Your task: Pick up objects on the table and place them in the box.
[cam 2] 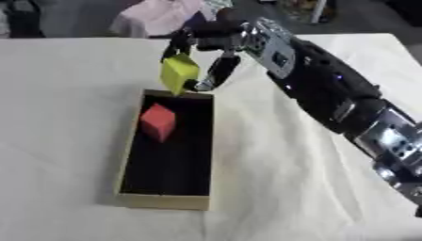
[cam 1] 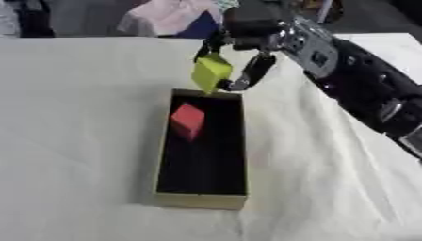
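Yellow block (cam 1: 211, 72), tilted with one corner pointing down, hangs pinched in the right hand (cam 1: 245, 52), whose fingers (cam 1: 255, 70) curl against its right side while other digits press it from the upper left. That hand holds it above the far end of the box (cam 1: 200, 199), the lowest corner of the block just over the far rim; whether it touches the rim cannot be told. The right arm (cam 2: 329, 89), black with silver joints, reaches in from the lower right of both views and crosses diagonally up to the far end of the box. No writing or label can be read on the arm, the block or the box.

Inside the box, on its black floor, a red block (cam 1: 188, 118) sits in the far half, nearer the left wall, turned so that an edge faces the camera. The box is long and narrow, with tan walls, its long axis running away from the robot, and it stands on the table (cam 1: 74, 141), which is covered with a pale, slightly wrinkled cloth. Nothing lies between the held block and the box opening. Beyond the far edge of the table there is a pink bundle of fabric (cam 1: 169, 16) against a dark background. The left hand shows in neither view
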Available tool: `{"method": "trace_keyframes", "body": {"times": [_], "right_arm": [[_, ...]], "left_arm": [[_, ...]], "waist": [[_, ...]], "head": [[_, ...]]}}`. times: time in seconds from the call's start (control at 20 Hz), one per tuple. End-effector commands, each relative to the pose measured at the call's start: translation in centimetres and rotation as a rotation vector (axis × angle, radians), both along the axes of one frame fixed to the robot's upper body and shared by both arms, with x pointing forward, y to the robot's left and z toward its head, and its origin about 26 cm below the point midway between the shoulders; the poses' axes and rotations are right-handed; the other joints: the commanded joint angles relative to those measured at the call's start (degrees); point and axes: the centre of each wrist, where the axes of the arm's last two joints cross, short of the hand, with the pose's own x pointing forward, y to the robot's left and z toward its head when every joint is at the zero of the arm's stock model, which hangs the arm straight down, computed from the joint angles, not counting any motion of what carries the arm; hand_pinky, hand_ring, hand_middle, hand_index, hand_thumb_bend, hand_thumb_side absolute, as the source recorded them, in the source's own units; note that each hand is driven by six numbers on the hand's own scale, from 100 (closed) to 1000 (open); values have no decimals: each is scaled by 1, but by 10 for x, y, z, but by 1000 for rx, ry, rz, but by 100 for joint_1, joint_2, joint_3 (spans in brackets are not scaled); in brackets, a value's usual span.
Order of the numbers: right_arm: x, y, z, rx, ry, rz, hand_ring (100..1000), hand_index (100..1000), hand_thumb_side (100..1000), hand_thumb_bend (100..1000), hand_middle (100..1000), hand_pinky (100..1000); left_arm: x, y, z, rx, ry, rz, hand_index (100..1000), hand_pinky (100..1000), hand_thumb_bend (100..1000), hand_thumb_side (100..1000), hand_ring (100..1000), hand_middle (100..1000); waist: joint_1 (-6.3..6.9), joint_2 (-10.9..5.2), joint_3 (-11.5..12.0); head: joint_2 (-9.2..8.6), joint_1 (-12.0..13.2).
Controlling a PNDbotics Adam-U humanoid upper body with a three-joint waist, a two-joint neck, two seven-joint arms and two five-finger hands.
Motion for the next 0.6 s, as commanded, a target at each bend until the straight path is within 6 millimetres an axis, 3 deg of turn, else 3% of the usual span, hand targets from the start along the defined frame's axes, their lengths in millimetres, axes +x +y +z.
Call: {"method": "trace_keyframes", "body": {"times": [0.05, 0.45, 0.6], "right_arm": [[0, 7, 17, -215, -46, 258, 562, 717, 149, 126, 560, 677], [-1, 21, 20, -212, -28, 315, 559, 711, 128, 139, 561, 694], [-1, 23, 21, -221, -19, 327, 564, 710, 121, 184, 563, 698]], "left_arm": [[-3, -2, 14, 42, -23, 8, 879, 837, 364, 892, 904, 920], [-2, -2, 11, 40, -10, 6, 879, 837, 363, 893, 904, 920], [-1, -2, 11, 39, -6, 8, 879, 836, 363, 893, 904, 920]], "waist": [[37, -101, -8], [50, -177, -72], [47, -208, -82]], "head": [[38, 15], [87, 106], [87, 103]]}}
